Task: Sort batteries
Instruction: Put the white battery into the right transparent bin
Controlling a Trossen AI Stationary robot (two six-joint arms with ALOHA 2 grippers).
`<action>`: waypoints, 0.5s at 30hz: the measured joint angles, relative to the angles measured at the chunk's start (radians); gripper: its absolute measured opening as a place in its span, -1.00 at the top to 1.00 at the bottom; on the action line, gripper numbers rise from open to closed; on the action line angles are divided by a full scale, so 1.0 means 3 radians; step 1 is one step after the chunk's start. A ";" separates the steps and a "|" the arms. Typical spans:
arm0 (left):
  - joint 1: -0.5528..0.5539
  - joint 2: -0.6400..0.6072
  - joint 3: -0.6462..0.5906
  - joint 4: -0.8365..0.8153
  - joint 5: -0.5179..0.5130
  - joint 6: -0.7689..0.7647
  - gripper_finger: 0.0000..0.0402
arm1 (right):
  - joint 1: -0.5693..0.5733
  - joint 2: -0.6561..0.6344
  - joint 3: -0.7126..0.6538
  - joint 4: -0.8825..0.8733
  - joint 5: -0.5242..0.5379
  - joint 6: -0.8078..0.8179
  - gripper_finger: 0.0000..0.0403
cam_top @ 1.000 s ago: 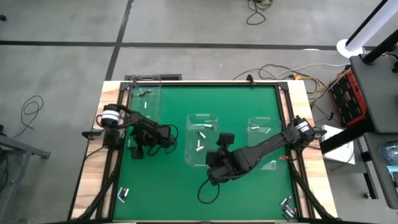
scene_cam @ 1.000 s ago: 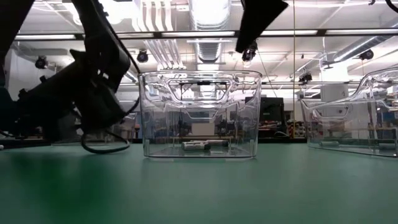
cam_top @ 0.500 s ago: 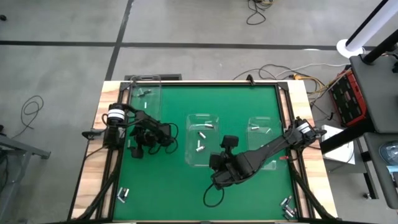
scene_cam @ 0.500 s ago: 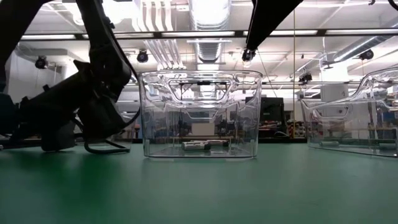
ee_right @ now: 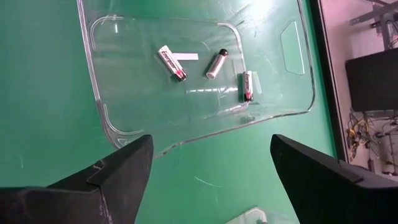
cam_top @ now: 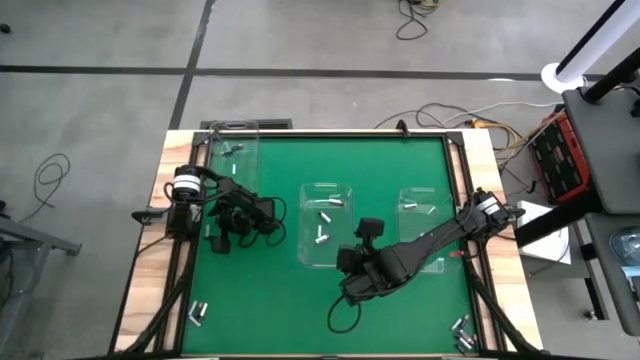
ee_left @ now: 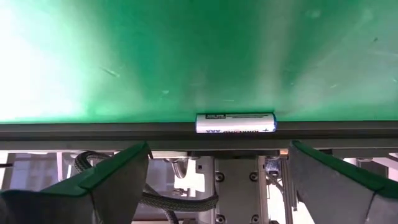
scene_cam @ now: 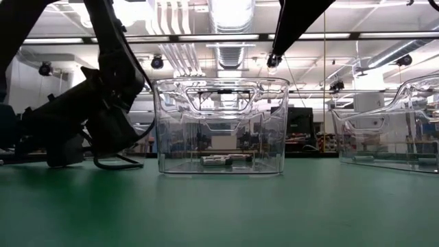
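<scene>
Pincers both spread, empty – my left pincer [ee_left: 214, 180] lines up on 1 battery [ee_left: 236, 122] against the desk [ee_left: 186, 56] edge, my right pincer [ee_right: 208, 180] hovers beside the middle bin [ee_right: 199, 81] holding 3

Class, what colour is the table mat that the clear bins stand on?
Green. The mat shows best in the high view, under the middle bin.

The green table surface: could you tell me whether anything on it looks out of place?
Yes: one silvery-white cylindrical battery lies loose against the table's dark edge rail, outside any clear plastic bin, in front of the open left gripper.
</scene>
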 joint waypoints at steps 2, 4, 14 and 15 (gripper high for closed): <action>0.0000 0.0000 -0.0003 0.0021 -0.0004 0.0006 -0.77 | 0.0000 0.0000 0.0000 -0.0021 0.0000 0.0008 -0.57; 0.0002 -0.0003 -0.0009 0.0045 -0.0005 0.0007 -0.76 | 0.0000 0.0000 0.0000 -0.0043 0.0000 0.0010 -0.57; 0.0204 -0.0014 -0.0048 0.0115 -0.0012 0.0050 -0.76 | 0.0004 0.0000 0.0000 -0.0066 -0.0001 0.0038 -0.62; 0.0225 -0.0024 -0.0051 0.0122 -0.0013 0.0054 -0.76 | 0.0006 0.0000 0.0000 -0.0068 -0.0001 0.0049 -0.61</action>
